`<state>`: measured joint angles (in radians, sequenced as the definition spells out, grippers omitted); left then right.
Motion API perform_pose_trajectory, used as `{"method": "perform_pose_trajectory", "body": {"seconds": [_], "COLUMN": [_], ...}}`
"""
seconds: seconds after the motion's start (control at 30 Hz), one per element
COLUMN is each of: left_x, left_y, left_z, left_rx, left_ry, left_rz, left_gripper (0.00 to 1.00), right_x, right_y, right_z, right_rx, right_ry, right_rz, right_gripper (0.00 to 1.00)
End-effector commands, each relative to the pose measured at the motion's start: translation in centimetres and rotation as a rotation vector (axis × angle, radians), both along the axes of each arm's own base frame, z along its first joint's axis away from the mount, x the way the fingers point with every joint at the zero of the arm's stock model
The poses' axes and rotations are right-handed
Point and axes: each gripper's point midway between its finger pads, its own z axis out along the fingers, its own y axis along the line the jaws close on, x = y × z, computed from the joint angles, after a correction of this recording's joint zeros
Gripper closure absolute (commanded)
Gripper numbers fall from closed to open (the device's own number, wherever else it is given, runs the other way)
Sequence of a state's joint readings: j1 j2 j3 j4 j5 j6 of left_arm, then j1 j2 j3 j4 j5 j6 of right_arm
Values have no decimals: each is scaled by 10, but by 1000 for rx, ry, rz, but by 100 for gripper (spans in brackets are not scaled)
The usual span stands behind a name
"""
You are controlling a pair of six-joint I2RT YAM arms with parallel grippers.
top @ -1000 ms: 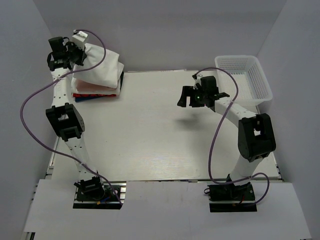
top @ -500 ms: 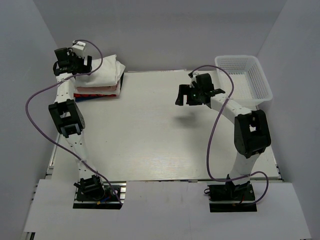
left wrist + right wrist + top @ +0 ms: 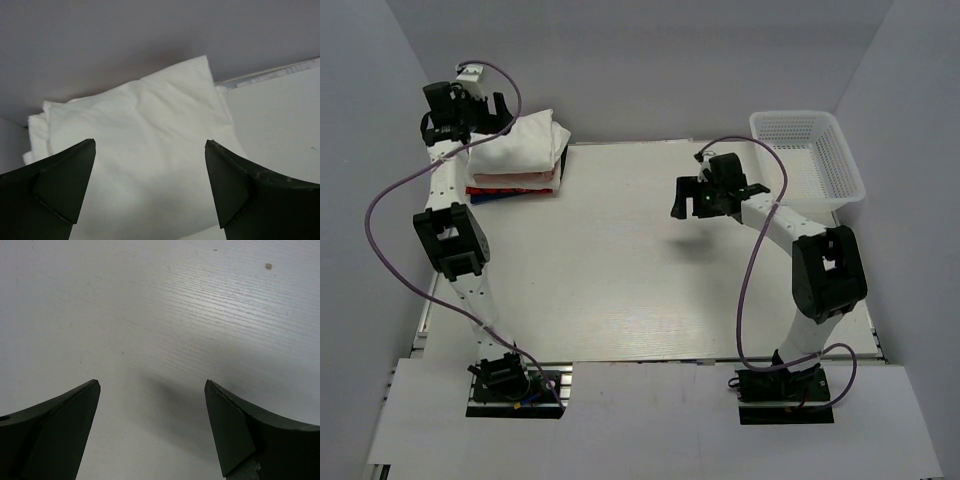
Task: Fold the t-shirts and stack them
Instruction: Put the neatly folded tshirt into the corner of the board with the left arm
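1. The left gripper (image 3: pixel 150 143) is spread wide, and nothing is held between its fingers.
2. Directly below it lies the folded white shirt (image 3: pixel 150 107). It fills the gap between the fingers in the wrist view, but no contact is seen.
3. The white shirt (image 3: pixel 525 143) rests on top of the stack (image 3: pixel 512 170) at the far left corner of the table (image 3: pixel 620 270), above a red shirt (image 3: pixel 515 183) and a dark layer.
4. Judgement: the stack is kept in the corner so that the middle of the table is left free for folding.
5. The right gripper (image 3: pixel 152 383) is also spread wide and holds nothing. Only table surface is seen beneath it.
6. The right gripper (image 3: pixel 688 200) hangs right of centre, well apart from the stack, with the basket (image 3: pixel 795 116) at the far right.
7. Judgement: no unfolded shirt is visible on the table.
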<state>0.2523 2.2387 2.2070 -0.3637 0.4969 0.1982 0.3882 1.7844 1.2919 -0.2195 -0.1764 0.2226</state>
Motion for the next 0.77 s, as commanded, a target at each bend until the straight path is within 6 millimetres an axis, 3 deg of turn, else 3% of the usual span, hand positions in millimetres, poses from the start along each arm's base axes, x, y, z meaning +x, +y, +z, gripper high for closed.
{"method": "perform_pose_trajectory", "body": {"seconds": [0.0,0.03,0.07,0.1,0.13,0.17,0.2,0.23,0.27,0.3,0.33,0.37,0.4,0.43,0.47,0.5,0.57,0.6,0.73], "left_x": [-30,-37,-47,-66,-79,-95,-111,-150,-164,-182,-204,-227,-243,-256,-263,-274,-281,-284,-290], "left_y": [-39,-49,-57,-72,-86,-98,-121,-136,-143,-161,-166,-171,-178,-176,-157,-154,-162,-163,-172], "left_z": [57,60,43,76,42,42,44,36,39,35,5,7,-3,-24,-40,-42,-38,-38,-27], "left_rx": [-139,-158,-227,-240,-312,-340,-363,-389,-425,-434,-438,-436,-419,-395,-346,-395,-407,-411,-454], "left_ry": [-3,18,91,42,101,91,72,78,58,72,149,165,208,267,287,297,293,292,273], "left_rz": [-57,-52,-13,23,47,51,41,42,70,55,76,66,50,92,260,306,267,258,219], "left_gripper": [0,0,0,0,0,0,0,0,0,0,0,0,0,0,0,0,0,0,0], "right_x": [-2,-5,-4,-10,-16,-16,-29,-29,-34,-49,-52,-54,-72,-73,-77,-92,-97,-110,-122], "right_y": [-5,-6,-6,-9,-11,-10,-16,-18,-21,-27,-34,-39,-47,-50,-54,-62,-70,-76,-87], "right_z": [25,29,33,29,34,46,26,37,47,25,40,40,14,35,34,7,28,16,25], "right_rx": [7,29,51,57,77,101,93,116,130,116,139,134,109,150,154,134,173,169,181], "right_ry": [-79,-82,-91,-84,-101,-140,-96,-131,-155,-107,-137,-145,-93,-163,-167,-129,-216,-214,-319], "right_rz": [-4,-21,-45,-58,-69,-72,-97,-116,-123,-135,-196,-214,-227,-249,-262,-284,-323,-329,-329], "right_gripper": [9,9,9,9,9,9,9,9,9,9,9,9,9,9,9,9,9,9,9]}}
